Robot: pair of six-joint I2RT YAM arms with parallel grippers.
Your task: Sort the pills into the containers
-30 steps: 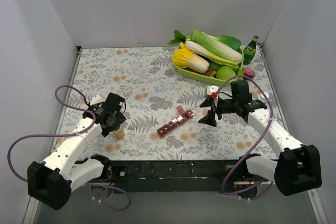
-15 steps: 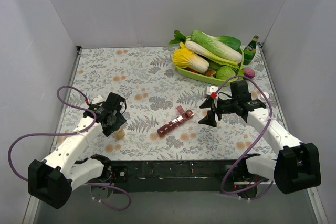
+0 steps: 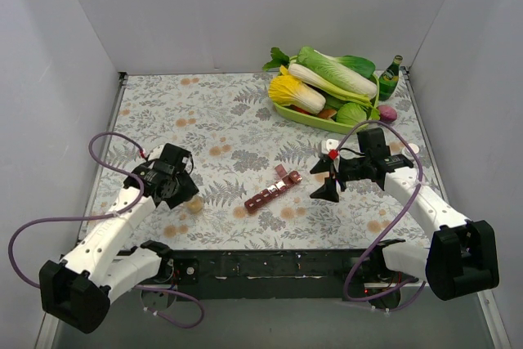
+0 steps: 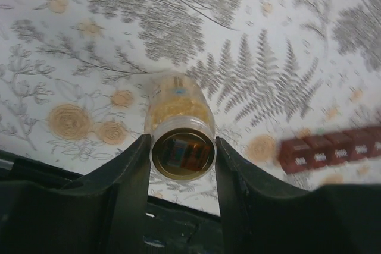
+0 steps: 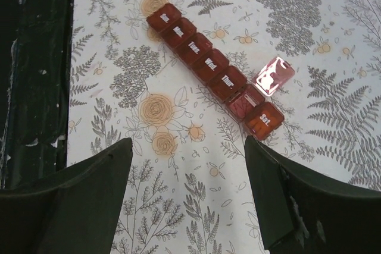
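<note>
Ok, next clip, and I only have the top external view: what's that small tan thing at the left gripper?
Observer: The left wrist view shows a clear bottle with yellowish contents. Its gold cap sits between the fingers of the left gripper, which lie against both sides of it.
Operator: Is any lid on the pill organizer up?
Observer: Yes. In the right wrist view one lid is flipped open, on the compartment next to the one marked Sat.
Operator: Which end is Sun?
Observer: The end nearer the black front edge of the table.
</note>
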